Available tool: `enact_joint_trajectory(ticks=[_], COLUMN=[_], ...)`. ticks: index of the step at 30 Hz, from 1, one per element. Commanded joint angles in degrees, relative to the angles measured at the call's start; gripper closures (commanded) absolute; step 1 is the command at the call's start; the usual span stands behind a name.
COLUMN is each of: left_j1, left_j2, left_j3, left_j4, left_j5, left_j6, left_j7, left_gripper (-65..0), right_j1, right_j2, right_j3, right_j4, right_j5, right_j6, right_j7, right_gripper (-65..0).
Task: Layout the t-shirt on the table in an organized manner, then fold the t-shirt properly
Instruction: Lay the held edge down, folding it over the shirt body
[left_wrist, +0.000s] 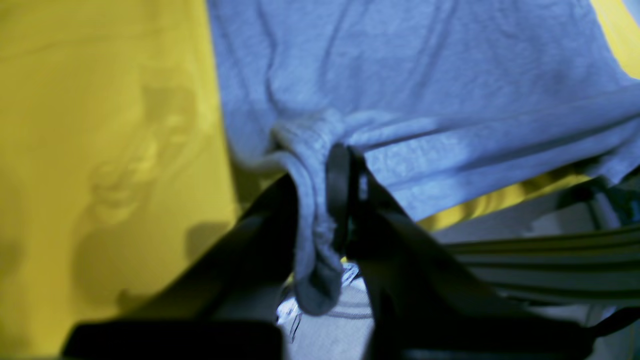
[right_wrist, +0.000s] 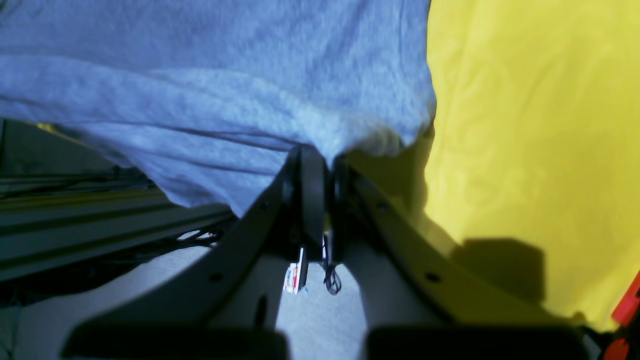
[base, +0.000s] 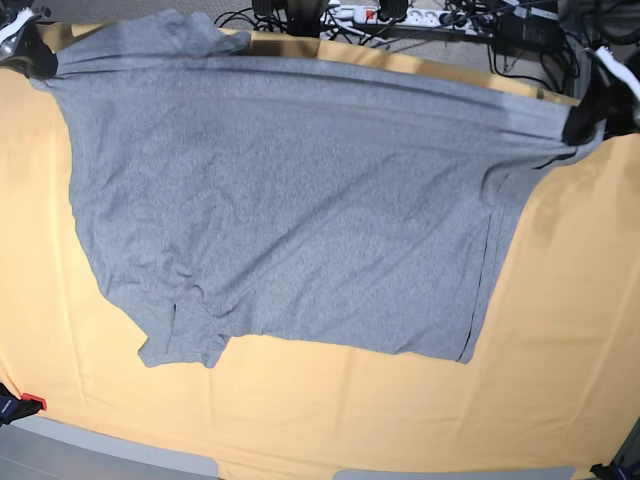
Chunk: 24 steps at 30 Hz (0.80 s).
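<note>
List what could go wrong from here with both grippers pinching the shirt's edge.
The left gripper holds only a bunched corner of the t-shirt, which might slip out under tension. The edge stretched to the right gripper shows long creases; laying it down now could trap them. One sleeve lies folded under, likely staying crooked on the table.

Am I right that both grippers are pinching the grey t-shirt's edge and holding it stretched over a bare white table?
Not quite. The left gripper and right gripper are each shut on the t-shirt, stretched between them, but the table beneath is covered in yellow-orange cloth, not bare white. The base view shows this.
</note>
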Motion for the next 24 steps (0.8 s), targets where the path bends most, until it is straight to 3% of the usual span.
enact_joint_trajectory(ticks=[1,7,16,24], left_j1=[-0.7,-4.5,-9.3,-13.7], left_j2=[-0.9,-0.9,-0.9,-1.0], left_j3=[1.0,9.1,17.8,21.4], left_j4=[0.7,0.7,-2.9,-8.5], left_j5=[-1.0,0.1,13.4,14.2], left_j6=[-0.3,-0.3,-0.3,-0.3], left_j7=[-1.5,-1.7,-8.6,-10.7], left_gripper=[0.0,0.0,0.0,0.0], right_j1=[0.0,1.5,4.9,8.7], right_j2=[1.0,1.0,1.0,1.0], right_j3=[0.6,0.6,0.6,-3.3], right_j4=[0.7,0.7,0.6,0.6], right_j5=[0.6,0.6,0.6,0.6], right_j6=[0.1,0.1,0.1,0.1], right_j7=[0.8,0.8,0.8,0.8], right_gripper=[0.0,0.0,0.0,0.0])
